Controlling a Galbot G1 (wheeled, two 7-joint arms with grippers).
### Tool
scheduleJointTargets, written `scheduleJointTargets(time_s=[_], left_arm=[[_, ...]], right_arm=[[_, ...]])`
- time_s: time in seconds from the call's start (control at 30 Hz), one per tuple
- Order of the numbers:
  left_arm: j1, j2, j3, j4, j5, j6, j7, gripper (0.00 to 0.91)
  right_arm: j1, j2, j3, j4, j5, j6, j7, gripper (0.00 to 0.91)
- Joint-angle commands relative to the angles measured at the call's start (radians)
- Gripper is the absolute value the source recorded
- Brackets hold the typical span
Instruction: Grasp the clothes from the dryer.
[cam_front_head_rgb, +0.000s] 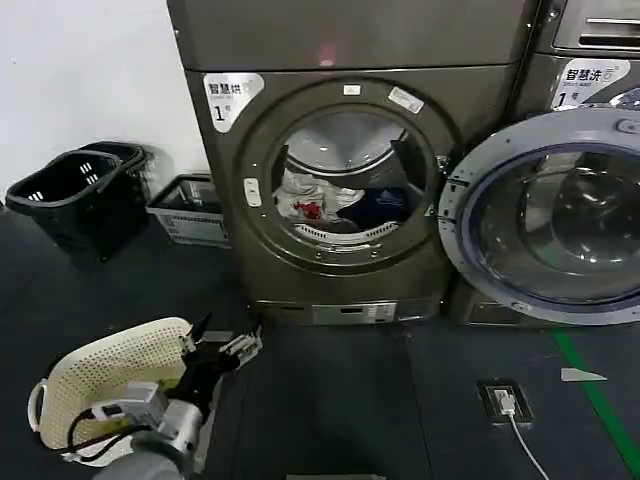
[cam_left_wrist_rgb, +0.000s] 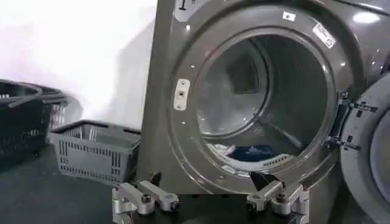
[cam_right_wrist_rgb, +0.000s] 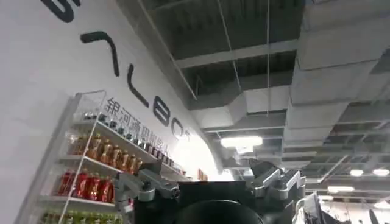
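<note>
I hold my left gripper (cam_front_head_rgb: 215, 352) low at lower left, fingers spread wide, facing the dryer (cam_front_head_rgb: 340, 180), ready to reach through its open porthole. The clothes (cam_front_head_rgb: 335, 205), white and grey with a red patch beside navy fabric, lie heaped in the drum at centre frame.

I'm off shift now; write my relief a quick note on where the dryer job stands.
Left gripper: open, empty, low in front of the dryer, well short of the porthole.
Right gripper: open, empty, pointing up at the ceiling, parked.
Clothes: in the drum, white and navy pile at the bottom. Door open to the right.
Done: nothing grasped.
Left: reach in, grasp clothes, pull out.
</note>
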Motion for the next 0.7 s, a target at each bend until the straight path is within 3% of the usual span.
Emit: scheduleJointTargets(time_s=[0.03, 0.7], left_arm=[[0.000, -0.001, 0.008, 0.003, 0.002, 0.001, 0.000, 0.907], [-0.021, -0.010, 0.052, 0.027, 0.010, 0.003, 0.000, 0.907]], right_arm=[[0.001, 0.001, -0.001, 0.001, 0.001, 0.000, 0.001, 0.907], [-0.001, 0.007, 0.004, 0.019, 0.001, 0.000, -0.004, 0.907]])
